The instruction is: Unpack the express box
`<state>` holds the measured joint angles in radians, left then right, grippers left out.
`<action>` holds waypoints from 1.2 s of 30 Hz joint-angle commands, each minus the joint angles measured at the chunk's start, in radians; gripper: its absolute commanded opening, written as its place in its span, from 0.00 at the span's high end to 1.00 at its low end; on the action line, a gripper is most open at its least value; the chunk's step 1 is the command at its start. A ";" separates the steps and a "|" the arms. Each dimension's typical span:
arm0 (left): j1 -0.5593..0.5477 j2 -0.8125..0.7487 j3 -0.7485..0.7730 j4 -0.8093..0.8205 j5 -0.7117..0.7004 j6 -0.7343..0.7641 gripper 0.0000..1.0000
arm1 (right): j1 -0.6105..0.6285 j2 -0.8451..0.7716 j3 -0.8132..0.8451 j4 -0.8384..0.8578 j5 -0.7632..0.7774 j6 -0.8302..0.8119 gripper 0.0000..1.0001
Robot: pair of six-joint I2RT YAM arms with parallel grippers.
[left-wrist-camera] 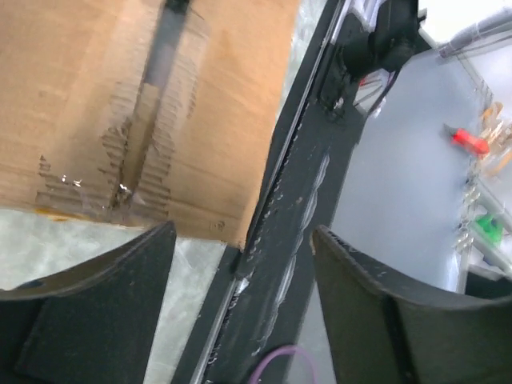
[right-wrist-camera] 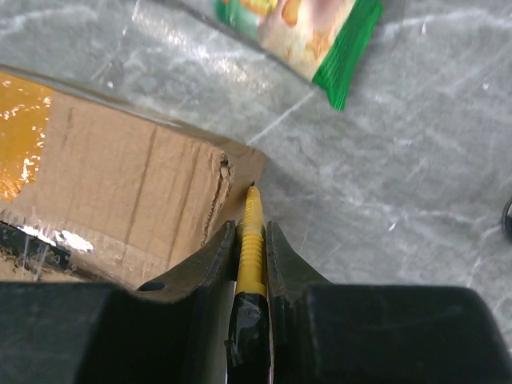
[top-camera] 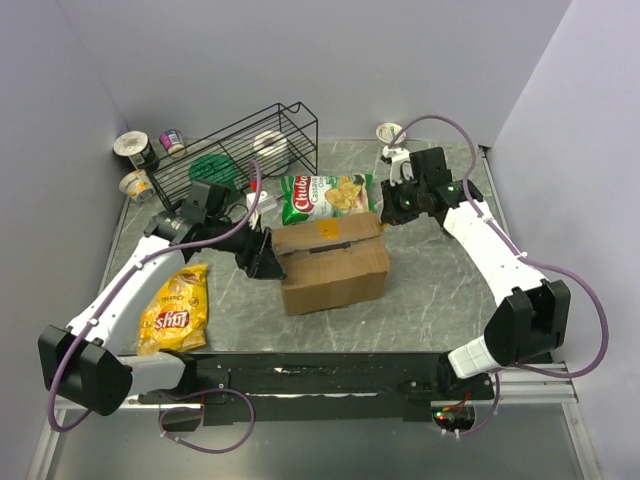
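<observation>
The express box (top-camera: 331, 263), a brown cardboard carton with a dark tape strip and an orange patch on top, sits mid-table. My left gripper (top-camera: 268, 256) is open above the box's left end; in the left wrist view its fingers (left-wrist-camera: 96, 304) straddle the box's lower corner (left-wrist-camera: 120, 104). My right gripper (top-camera: 392, 212) is shut on a yellow utility knife (right-wrist-camera: 252, 240), its tip at the torn right end corner of the box (right-wrist-camera: 120, 184).
A green chip bag (top-camera: 325, 196) lies behind the box, also in the right wrist view (right-wrist-camera: 312, 32). A yellow chip bag (top-camera: 175, 310) lies at the left. A black wire rack (top-camera: 240, 150) and yogurt cups (top-camera: 135, 150) stand at the back left, another cup (top-camera: 388, 132) at the back.
</observation>
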<state>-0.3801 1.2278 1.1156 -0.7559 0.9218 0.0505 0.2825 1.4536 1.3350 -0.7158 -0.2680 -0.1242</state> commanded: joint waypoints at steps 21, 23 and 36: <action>-0.051 0.585 0.697 0.200 -0.023 -0.044 0.13 | -0.203 -0.536 -0.187 0.182 -0.114 0.248 1.00; -0.057 0.637 0.713 0.207 -0.003 -0.043 0.14 | -0.215 -0.578 -0.220 0.191 -0.140 0.273 1.00; -0.129 0.737 0.610 0.233 -0.057 -0.044 0.19 | -0.226 -0.619 -0.338 0.252 -0.192 0.324 1.00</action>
<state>-0.4984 1.9549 1.7535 -0.5613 0.8738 0.0174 0.0624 0.8616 0.9966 -0.5526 -0.4488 0.1810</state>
